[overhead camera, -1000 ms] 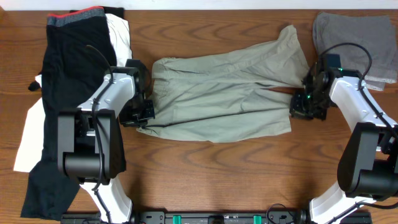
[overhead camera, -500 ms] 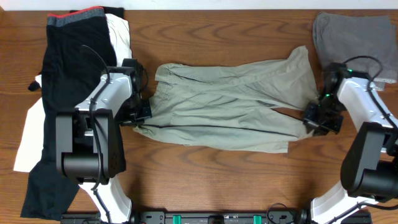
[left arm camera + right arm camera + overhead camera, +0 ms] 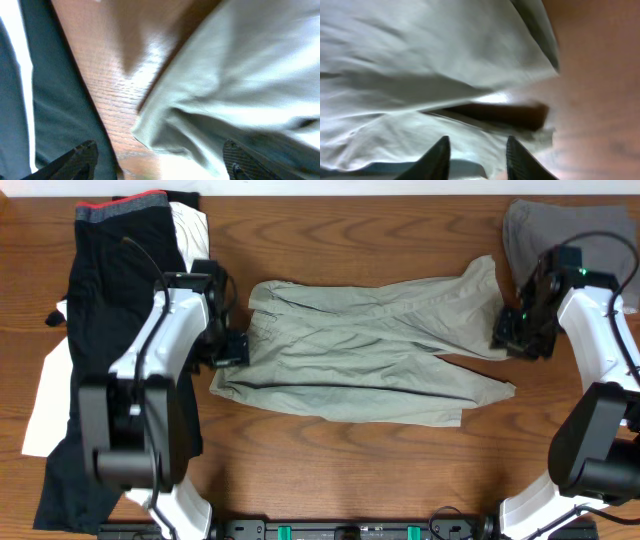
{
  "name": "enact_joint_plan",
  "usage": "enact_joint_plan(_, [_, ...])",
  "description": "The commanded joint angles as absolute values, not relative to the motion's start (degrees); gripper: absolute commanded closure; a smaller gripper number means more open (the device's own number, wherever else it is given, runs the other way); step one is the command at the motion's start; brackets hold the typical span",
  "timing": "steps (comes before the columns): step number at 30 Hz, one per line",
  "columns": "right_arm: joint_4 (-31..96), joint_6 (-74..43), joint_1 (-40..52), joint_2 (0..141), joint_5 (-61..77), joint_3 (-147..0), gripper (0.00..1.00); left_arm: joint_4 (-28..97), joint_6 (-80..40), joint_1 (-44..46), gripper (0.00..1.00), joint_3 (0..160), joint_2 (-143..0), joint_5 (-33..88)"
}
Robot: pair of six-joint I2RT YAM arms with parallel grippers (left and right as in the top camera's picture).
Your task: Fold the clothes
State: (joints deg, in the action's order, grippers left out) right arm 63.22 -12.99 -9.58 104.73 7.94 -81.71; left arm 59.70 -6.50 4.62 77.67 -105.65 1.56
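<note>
- Looking at the left claw (image 3: 228, 348) first. Standing open?
- Yes, gaping wide. Showing both black fingertips (image 3: 82, 156) far apart at the bottom of the wrist view, and pinching nothing.
- Touching the khaki shorts (image 3: 360, 355)?
- Hovering right by the waistband corner, with that corner poking in between the fingertips. Not being able to tell about touching.
- Checking the right claw (image 3: 520, 335) now.
- Standing partly open, with a clear gap between the two dark fingertips (image 3: 437, 157). Not squeezing any cloth. Hanging just over the end of the upper leg, with pale cloth under the gap.
- And finding the shorts where?
- Lying spread out flat across the middle of the wooden table (image 3: 330, 480). Pointing the waistband at the left claw and stretching both legs toward the right claw. Sitting right between the two claws.
- Seeing any other clothes?
- Yes, lying off to the sides. Spotting a black garment (image 3: 110, 290) with a red-edged band at the left end of the table, under the left arm. Spotting a grey garment (image 3: 545, 230) in the far right corner, near the right arm.
</note>
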Motion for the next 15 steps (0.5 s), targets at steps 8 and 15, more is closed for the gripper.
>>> enact_joint_plan(8, [59.0,-4.8,-3.2,104.1,12.2,-85.3,0.48,42.9,21.3,13.4,0.13,79.9,-101.8,5.3])
enact_joint_plan(15, [59.3,-4.4,-2.9,104.1,12.1,-85.3,0.48,42.6,37.6,13.7,0.13,79.6,-104.4,5.4])
